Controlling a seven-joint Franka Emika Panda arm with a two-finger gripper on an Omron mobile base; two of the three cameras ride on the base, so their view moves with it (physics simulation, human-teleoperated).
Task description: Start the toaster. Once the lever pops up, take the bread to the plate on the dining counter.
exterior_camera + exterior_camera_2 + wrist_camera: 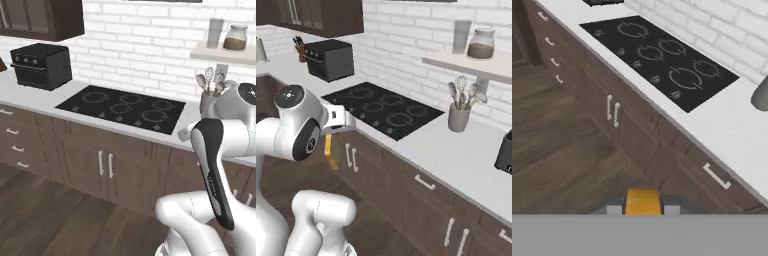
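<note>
Hand view: the jaws (pixel 642 210) are closed on the bread (pixel 643 201), its yellow-orange crust pinched between the fingertips, above the wood floor (pixel 557 150) and apart from the tabletop (pixel 722 125) ahead.

White worktop (pixel 45 97) with dark wood cabinets (pixel 107 165) below. Black five-ring cooktop (pixel 122 107) set flush in the worktop; in the hand view it lies toward 1 o'clock. Black countertop oven (pixel 41 65) at 9 o'clock of the cooktop, a knife block (pixel 300 50) just beside it. Pale utensil crock (pixel 459 118) holding whisk and spoons at 3 o'clock of the cooktop. Wall shelf (pixel 471 64) above the crock carries a glass jar (pixel 480 44) and a grey canister (pixel 461 36). White brick wall (pixel 150 45) behind; dark plank floor (pixel 45 220).
</note>
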